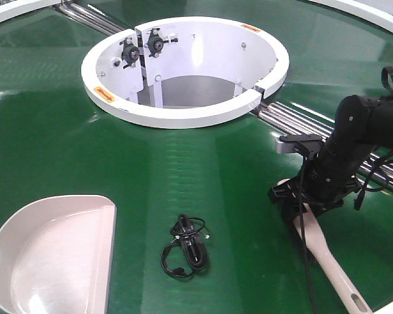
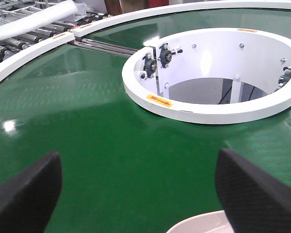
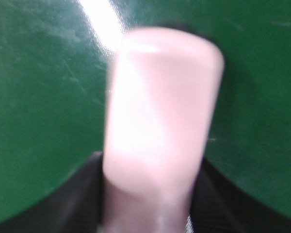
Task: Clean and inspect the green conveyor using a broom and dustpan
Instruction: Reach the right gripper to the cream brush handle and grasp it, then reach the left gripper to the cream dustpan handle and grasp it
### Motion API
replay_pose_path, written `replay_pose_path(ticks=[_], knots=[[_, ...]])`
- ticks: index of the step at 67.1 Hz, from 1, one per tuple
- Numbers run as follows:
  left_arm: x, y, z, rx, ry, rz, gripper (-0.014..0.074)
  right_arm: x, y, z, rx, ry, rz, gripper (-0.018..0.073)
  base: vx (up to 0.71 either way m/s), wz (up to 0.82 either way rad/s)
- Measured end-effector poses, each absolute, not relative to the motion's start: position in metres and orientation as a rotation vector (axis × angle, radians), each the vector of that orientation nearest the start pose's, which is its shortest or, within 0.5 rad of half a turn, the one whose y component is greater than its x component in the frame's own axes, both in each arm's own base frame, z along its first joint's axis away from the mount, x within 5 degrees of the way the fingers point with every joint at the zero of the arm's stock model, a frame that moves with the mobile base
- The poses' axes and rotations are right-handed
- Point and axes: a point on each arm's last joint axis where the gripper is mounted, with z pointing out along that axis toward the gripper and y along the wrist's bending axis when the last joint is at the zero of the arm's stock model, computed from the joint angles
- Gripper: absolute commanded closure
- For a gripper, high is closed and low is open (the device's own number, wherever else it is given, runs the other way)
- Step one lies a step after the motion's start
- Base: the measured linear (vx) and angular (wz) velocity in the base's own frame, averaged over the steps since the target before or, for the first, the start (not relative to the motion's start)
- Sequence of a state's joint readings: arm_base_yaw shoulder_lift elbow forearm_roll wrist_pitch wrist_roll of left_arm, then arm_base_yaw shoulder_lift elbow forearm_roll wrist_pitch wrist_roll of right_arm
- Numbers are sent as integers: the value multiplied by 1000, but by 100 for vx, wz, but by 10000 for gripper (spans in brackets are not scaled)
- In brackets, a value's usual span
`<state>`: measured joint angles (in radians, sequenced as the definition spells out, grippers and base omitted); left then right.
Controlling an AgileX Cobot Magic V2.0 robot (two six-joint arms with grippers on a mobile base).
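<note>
The right claw (image 1: 306, 199) is clenched on the broom (image 1: 331, 261) close to its head, on the right side of the conveyor (image 1: 52, 131), with the slotted handle trailing back toward the near-right edge. The right wrist view shows the pink plastic pinched between the dark pads, though blur hides how squarely it sits. The left claw (image 2: 138, 160) is released, its fingers spread wide with nothing between them, hovering over the conveyor with only the rim of the dustpan (image 1: 59, 248) showing below it; the dustpan lies loose at the near-left edge, mouth facing right. Between the two tools, close to the near edge, lies a tangled black cable (image 1: 187, 247). The main risk is probably that free dustpan: a sweep that pushes the cable against it would likely shove the pan along the glossy surface instead of loading it. A grip so far forward also leaves a long handle to lever against, so the broom may twist in the claw. A stray stroke could send the cable toward the rollers (image 1: 295, 121) beside the hub (image 1: 183, 118), where it might catch.
</note>
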<state>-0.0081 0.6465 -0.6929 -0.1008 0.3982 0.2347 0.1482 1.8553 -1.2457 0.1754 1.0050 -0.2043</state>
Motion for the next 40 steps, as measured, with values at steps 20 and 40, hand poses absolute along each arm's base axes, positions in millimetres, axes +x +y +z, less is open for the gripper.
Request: replay_pose_path(ticks=[20, 40], knots=[[131, -5, 355, 165, 1826, 58, 6, 336, 65, 189, -367, 3163, 249, 565, 0, 0], [131, -5, 355, 165, 1826, 58, 6, 337, 65, 213, -311, 3177, 258, 565, 0, 0]])
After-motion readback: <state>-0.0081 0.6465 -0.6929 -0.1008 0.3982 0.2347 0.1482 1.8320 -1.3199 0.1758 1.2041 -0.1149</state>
